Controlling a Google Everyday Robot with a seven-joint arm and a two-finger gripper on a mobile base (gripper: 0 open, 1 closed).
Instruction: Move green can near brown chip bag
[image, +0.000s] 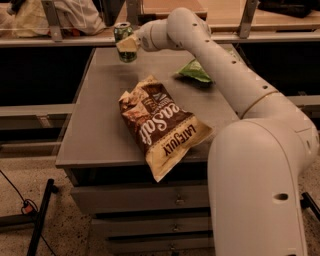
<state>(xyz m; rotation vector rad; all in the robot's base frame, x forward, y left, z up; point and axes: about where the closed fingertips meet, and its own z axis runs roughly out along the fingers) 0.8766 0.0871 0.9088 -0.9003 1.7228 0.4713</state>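
The green can with a silver top is held in my gripper above the far left part of the grey table. The gripper is shut on the can and the can is lifted off the surface. The brown chip bag, brown and cream with big white lettering, lies flat at the table's front middle, its cream end hanging over the front edge. The can is well behind the bag and a little to its left.
A smaller green bag lies at the table's far right, partly behind my arm. A shelf with white cloth runs behind the table. Drawers sit under the tabletop. My arm's large base fills the right foreground.
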